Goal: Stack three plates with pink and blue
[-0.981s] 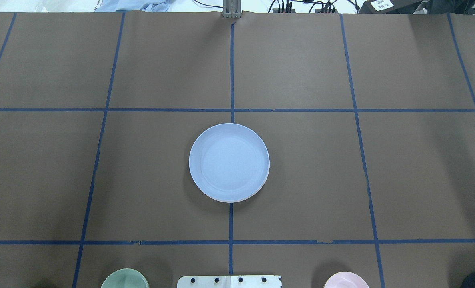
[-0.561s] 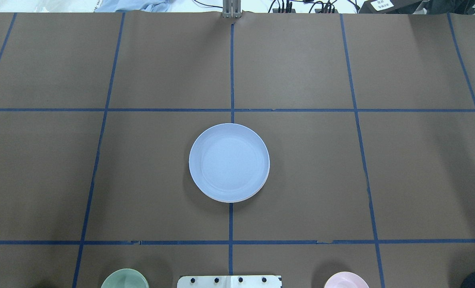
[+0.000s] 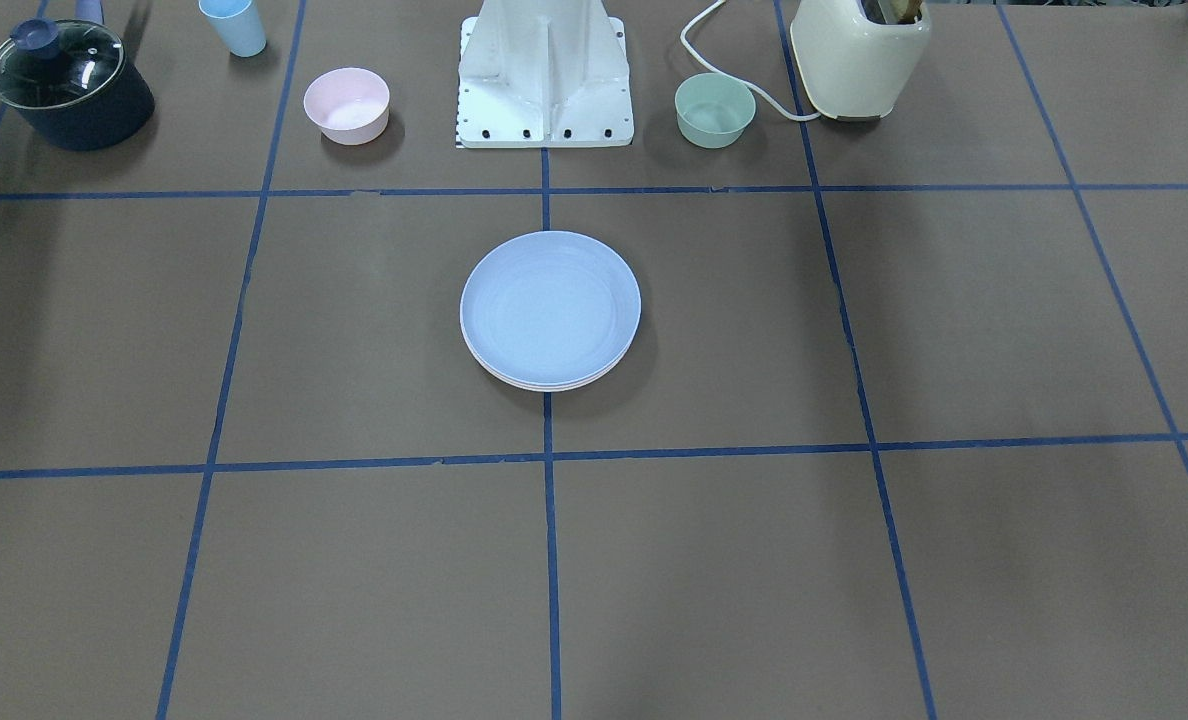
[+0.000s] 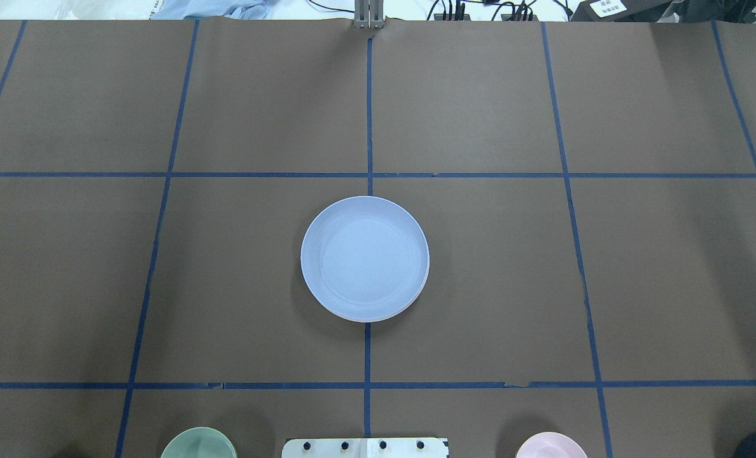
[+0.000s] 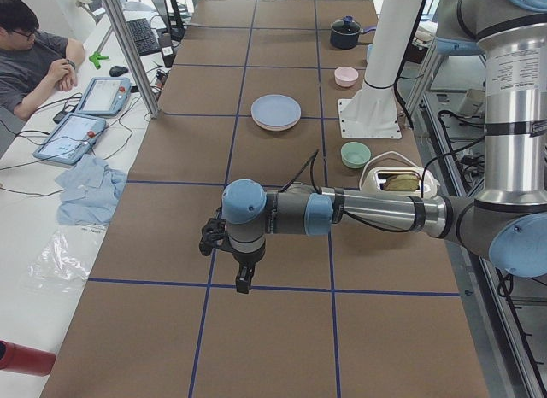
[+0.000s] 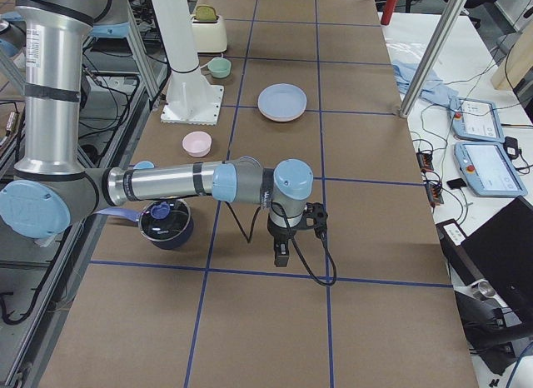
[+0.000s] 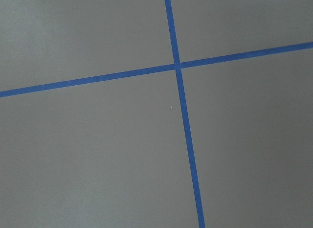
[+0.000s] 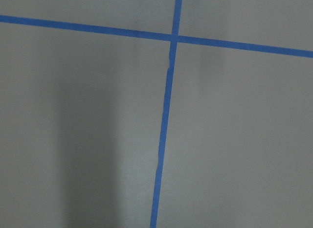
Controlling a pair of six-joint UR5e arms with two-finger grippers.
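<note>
The light blue plate point(image 4: 364, 257) lies on top of a stack at the table's middle, also in the front view point(image 3: 550, 305). Pale rims of plates under it point(image 3: 544, 384) show at its near edge. The exterior right view shows a pink rim point(image 6: 281, 119) below the blue one; the cream-white plate cannot be made out. My left gripper point(image 5: 244, 283) hangs over bare table far from the stack. My right gripper point(image 6: 281, 255) does the same at the other end. I cannot tell whether either is open or shut. Both wrist views show only brown paper and blue tape.
A small pink bowl point(image 3: 346, 104) and a small green bowl point(image 3: 714, 109) flank the robot base point(image 3: 544, 75). A dark pot with a glass lid point(image 3: 69, 85), a blue cup point(image 3: 234, 27) and a cream toaster point(image 3: 859, 55) stand along that edge. An operator point(image 5: 34, 56) sits beside the table.
</note>
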